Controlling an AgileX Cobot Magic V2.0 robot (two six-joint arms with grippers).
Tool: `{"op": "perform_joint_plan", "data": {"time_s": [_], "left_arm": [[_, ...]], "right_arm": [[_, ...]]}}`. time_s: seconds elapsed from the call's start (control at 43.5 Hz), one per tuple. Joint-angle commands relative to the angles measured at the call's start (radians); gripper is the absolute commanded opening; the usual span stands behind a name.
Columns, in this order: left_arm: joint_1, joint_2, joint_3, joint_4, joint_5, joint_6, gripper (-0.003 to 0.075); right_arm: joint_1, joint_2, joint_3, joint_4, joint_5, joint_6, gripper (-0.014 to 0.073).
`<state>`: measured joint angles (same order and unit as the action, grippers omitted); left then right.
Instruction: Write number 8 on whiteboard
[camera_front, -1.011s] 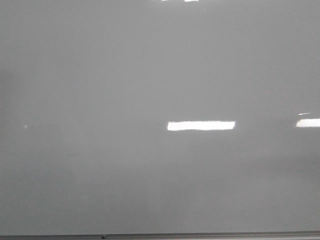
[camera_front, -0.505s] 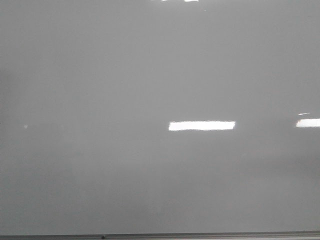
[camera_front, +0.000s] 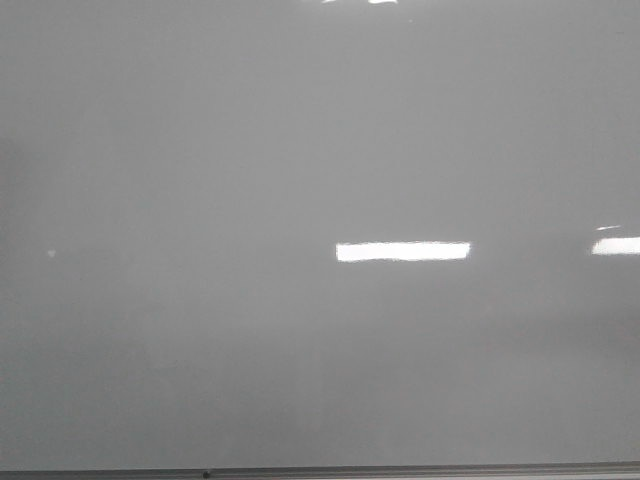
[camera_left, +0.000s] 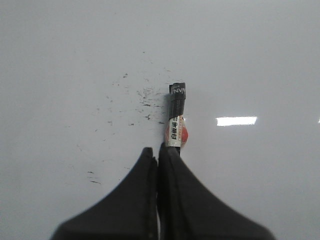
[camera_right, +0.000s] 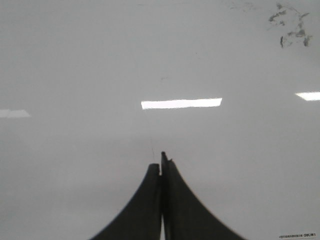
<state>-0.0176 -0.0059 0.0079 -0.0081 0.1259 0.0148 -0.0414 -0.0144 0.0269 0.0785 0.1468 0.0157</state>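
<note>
The whiteboard (camera_front: 200, 200) fills the front view, pale grey and glossy, with a thin metal edge strip (camera_front: 320, 470) along the bottom. No number 8 shows on it in any view. Neither gripper shows in the front view. In the left wrist view my left gripper (camera_left: 159, 150) is shut on a marker (camera_left: 175, 117) with a white label, a red spot and a black capped end; the marker points out over the board (camera_left: 60, 60). In the right wrist view my right gripper (camera_right: 161, 162) is shut and empty over the board (camera_right: 75, 60).
Small black ink specks (camera_left: 142, 95) lie on the board near the marker's end. Grey smudges (camera_right: 292, 25) sit in one corner of the right wrist view. Bright rectangular light reflections (camera_front: 403, 251) lie on the board. A small printed label (camera_right: 296, 235) shows at the right wrist view's edge.
</note>
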Motion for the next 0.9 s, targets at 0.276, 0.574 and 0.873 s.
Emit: {"op": "perform_joint_plan", "data": {"time_s": [0.276,0.574,0.873], "left_arm": [[0.001,-0.014,-0.034,-0.055,-0.3,-0.003,-0.0021],[0.001,0.123,-0.28,-0.046,0.075,0.0,-0.0021],[0.001,0.313,-0.308,-0.046,0.11,0.0,-0.0017]], "right_arm": [[0.0,-0.014,-0.065,-0.011,-0.081,-0.001,-0.0071],[0.0,0.122,-0.369,0.0,0.216,-0.001,-0.0069],[0.0,0.274,-0.401,0.0,0.201,-0.001,-0.0069]]}}
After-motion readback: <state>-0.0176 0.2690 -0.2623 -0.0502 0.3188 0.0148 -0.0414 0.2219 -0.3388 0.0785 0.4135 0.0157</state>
